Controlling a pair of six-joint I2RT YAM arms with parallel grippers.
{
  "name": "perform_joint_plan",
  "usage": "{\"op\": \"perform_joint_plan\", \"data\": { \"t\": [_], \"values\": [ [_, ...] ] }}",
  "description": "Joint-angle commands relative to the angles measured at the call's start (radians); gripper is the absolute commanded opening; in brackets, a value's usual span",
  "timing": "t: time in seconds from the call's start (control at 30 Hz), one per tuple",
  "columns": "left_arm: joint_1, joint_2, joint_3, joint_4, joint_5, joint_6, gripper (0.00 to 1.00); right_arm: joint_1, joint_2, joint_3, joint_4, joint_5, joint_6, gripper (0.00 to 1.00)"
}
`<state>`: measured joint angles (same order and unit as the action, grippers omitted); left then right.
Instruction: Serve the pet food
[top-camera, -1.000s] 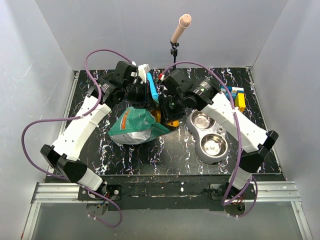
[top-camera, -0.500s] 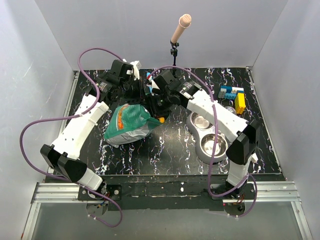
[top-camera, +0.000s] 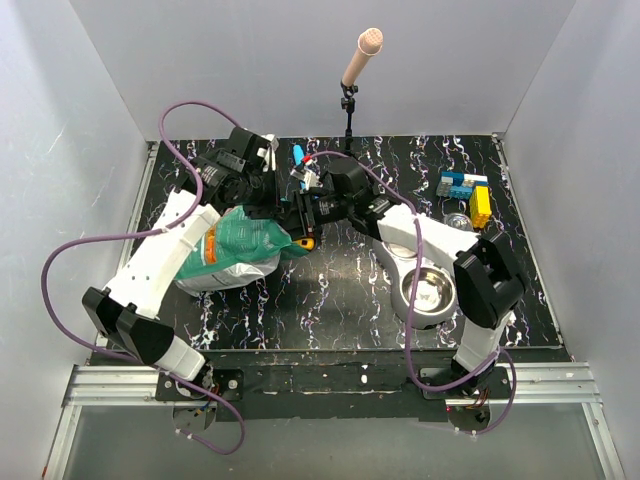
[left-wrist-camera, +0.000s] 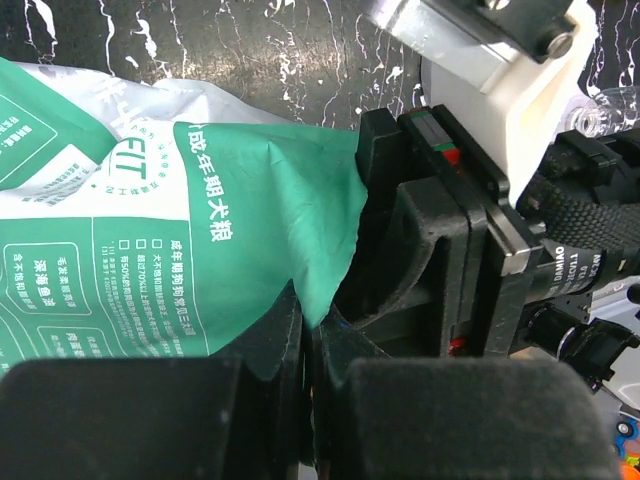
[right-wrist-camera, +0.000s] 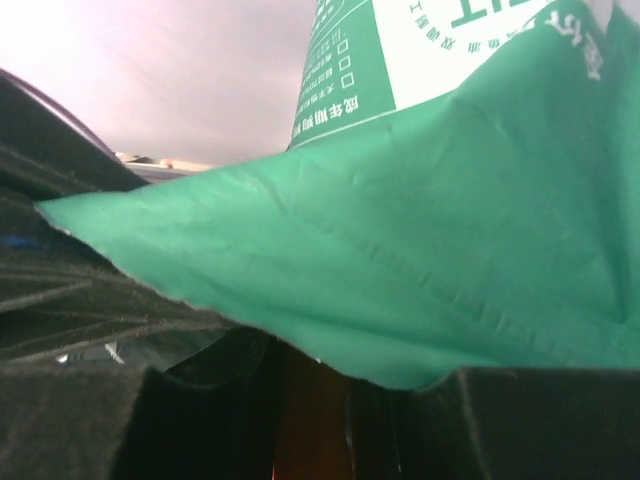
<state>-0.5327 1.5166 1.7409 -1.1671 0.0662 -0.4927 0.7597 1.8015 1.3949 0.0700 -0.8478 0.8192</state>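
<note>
Stage: early. I judge the step in hand to be scooping food from the open bag, and nothing is served.
Done so far: the bag (top-camera: 235, 250) is held by its top edge, and it is open.
Bag position: it lies on the table (top-camera: 350, 305) left of centre, against the left arm (top-camera: 160, 250) and well apart from the dish (top-camera: 404, 300). Its top corner is raised toward the two grippers at rear centre.
Left side: the left gripper (left-wrist-camera: 308, 350) is clamped on the green edge of the bag, with the fabric pinched between its pads.
Right side: the right gripper (right-wrist-camera: 310, 405) sits at the same edge, facing the other. Green fabric drapes over its fingers, which hold the yellow scoop.
Dish state: the near bowl (top-camera: 427, 290) shows bare steel with no food in it. The far bowl lies mostly under the right arm (top-camera: 440, 235) and its contents are unseen.
Left to do (judgement): draw the scoop out of the bag, carry it over the dish, tip food into the bowls, then set the bag down.
Count, bags: one.
Count, dishes: one, with two bowls.
Count, arms: two, each with one gripper.
Count, blocks (top-camera: 465, 188): one small coloured cluster, at the far right of the table.
Count, stand (top-camera: 350, 100): one, pink-tipped, at the back edge.
</note>
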Motion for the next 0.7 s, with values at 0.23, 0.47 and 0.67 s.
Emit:
{"op": "perform_joint_plan", "data": {
  "t": [0.23, 0.47, 0.67],
  "values": [
    [-0.044, -0.188, 0.083, 0.116, -0.123, -0.02, 0.0, -0.095, -0.226, -0.316, 0.258, -0.155, 0.185, 0.01],
    [-0.044, -0.297, 0.011, 0.141, -0.201, -0.015, 0.0, -0.126, -0.3, -0.333, 0.068, -0.096, 0.113, 0.01],
    [-0.044, -0.306, -0.006, 0.175, -0.152, -0.02, 0.0, -0.16, -0.344, -0.39, 0.1, -0.118, 0.155, 0.01]
  ]
}}
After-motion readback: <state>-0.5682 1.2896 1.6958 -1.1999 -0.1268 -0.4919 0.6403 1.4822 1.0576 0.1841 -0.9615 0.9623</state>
